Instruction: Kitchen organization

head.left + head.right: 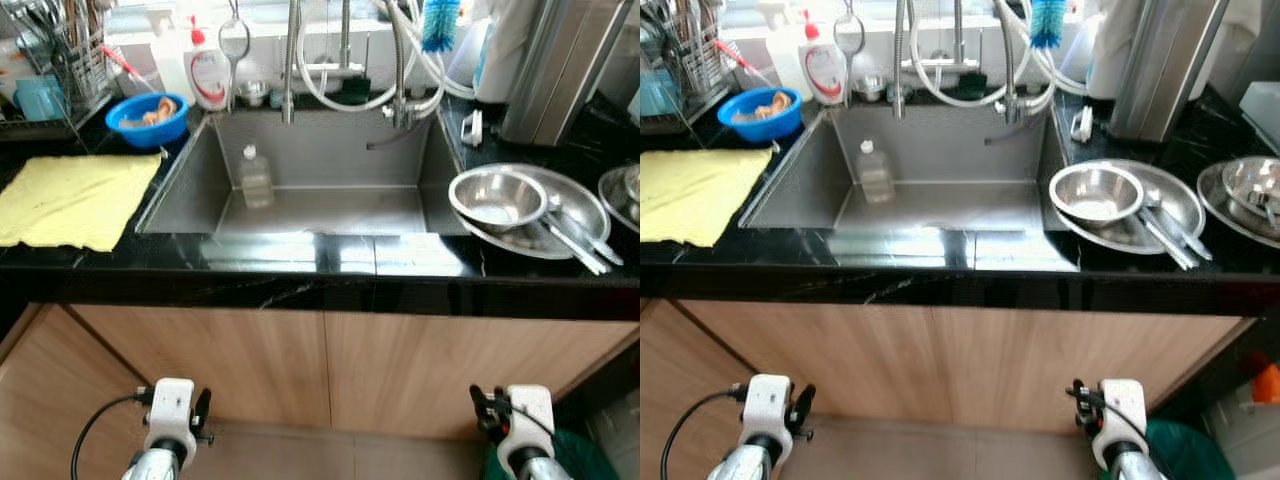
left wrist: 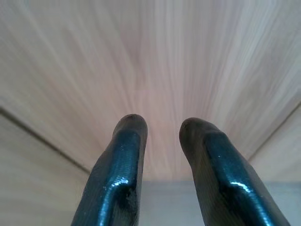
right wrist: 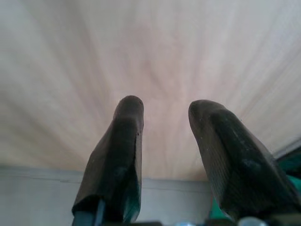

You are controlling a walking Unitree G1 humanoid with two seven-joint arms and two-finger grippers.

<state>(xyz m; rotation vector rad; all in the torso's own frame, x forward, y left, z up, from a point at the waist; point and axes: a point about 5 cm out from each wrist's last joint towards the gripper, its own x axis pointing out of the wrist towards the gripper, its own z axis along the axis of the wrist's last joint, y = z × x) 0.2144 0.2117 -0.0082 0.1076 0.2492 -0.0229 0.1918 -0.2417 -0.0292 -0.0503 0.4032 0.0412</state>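
both arms are hanging low in front of the wooden cabinet (image 1: 330,370), below the counter (image 1: 300,262). the left gripper (image 2: 162,129) is holding its fingers released with nothing between them, and the right gripper (image 3: 164,113) is doing the same. the likely work is sitting up and ahead of the fingers: a steel bowl (image 1: 497,198) is resting on a tray (image 1: 585,205) with tongs (image 1: 575,240) right of the sink (image 1: 320,170), their long axis running toward the counter's front edge. the right arm is standing nearer; the yellow cloth (image 1: 70,198) is lying nearer the left.
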